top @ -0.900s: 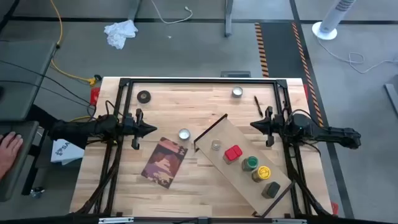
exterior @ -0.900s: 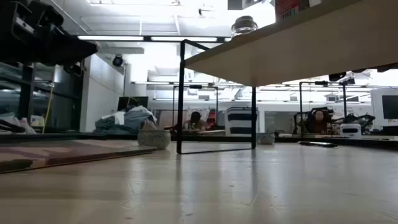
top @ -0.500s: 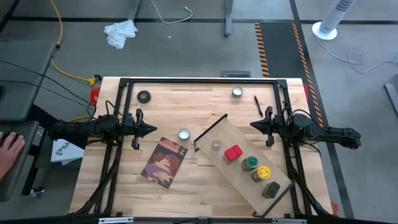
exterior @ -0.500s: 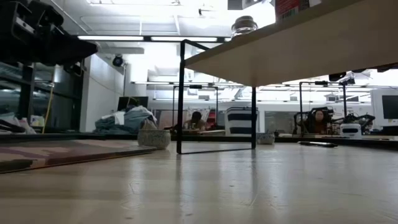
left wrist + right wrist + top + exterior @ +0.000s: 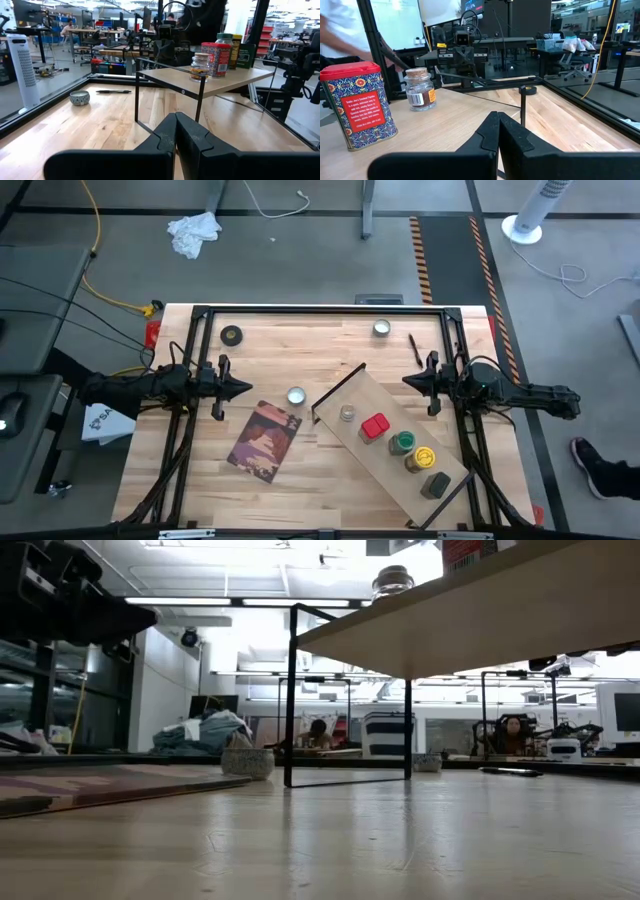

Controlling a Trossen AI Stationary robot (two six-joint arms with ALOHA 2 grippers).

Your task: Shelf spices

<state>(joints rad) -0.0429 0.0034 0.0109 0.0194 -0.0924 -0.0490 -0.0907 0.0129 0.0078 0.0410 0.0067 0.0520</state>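
Looks basically done: left gripper (image 5: 243, 389) is sitting closed and empty at the table's left, the pale wood shelf on black wire legs (image 5: 385, 395) is carrying all five spice containers (image 5: 391, 440) right of centre, and right gripper (image 5: 408, 382) is idling shut at the right.

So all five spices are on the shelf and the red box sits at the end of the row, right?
Not quite. All five spices are on the shelf, but the red box is second in the row; the clear glass jar and dark grey tin hold the ends, as the high view shows.
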